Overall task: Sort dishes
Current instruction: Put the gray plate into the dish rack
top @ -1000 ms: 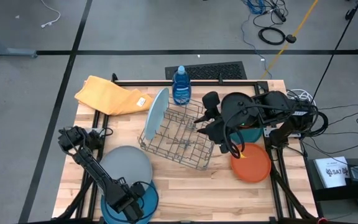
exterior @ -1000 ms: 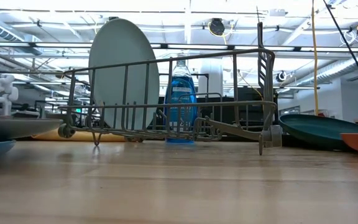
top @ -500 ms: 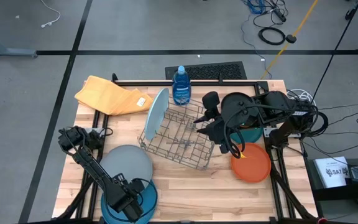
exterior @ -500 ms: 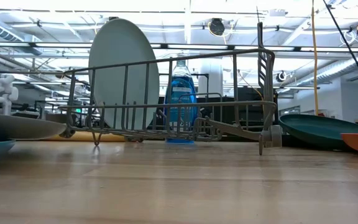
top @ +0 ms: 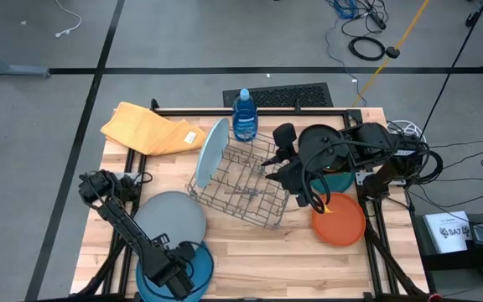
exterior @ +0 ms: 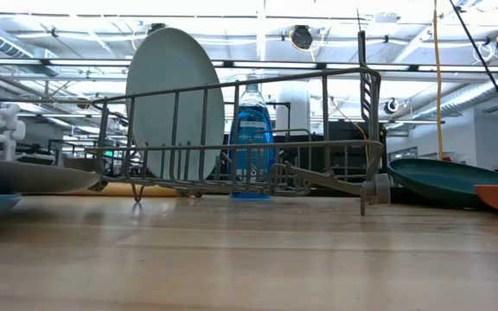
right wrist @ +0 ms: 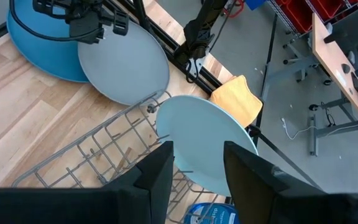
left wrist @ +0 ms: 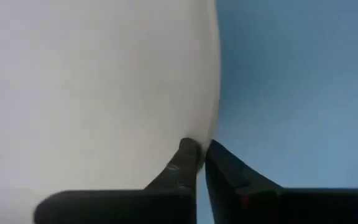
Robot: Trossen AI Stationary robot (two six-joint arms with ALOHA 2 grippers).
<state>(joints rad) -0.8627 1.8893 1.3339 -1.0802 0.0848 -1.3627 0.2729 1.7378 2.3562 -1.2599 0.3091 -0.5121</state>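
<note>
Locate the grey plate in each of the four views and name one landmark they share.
High view: grey plate at front left of the table, overlapping the blue plate.
Low view: thin edge-on sliver at far left.
Left wrist view: pale surface filling one side, the left gripper shut on its rim.
Right wrist view: beyond the wire rack, at.
Shared landmark: the blue plate beneath it.

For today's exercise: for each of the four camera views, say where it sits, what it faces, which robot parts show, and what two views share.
High view: above the table, looking down; both arms, wire rack.
Low view: at tabletop height, looking level through the rack; no arm visible.
Left wrist view: on the left arm; left gripper pinching the grey plate rim.
Right wrist view: on the right arm; right gripper open above the rack.
Shared: the light blue plate shows in the high, low and right wrist views.
</note>
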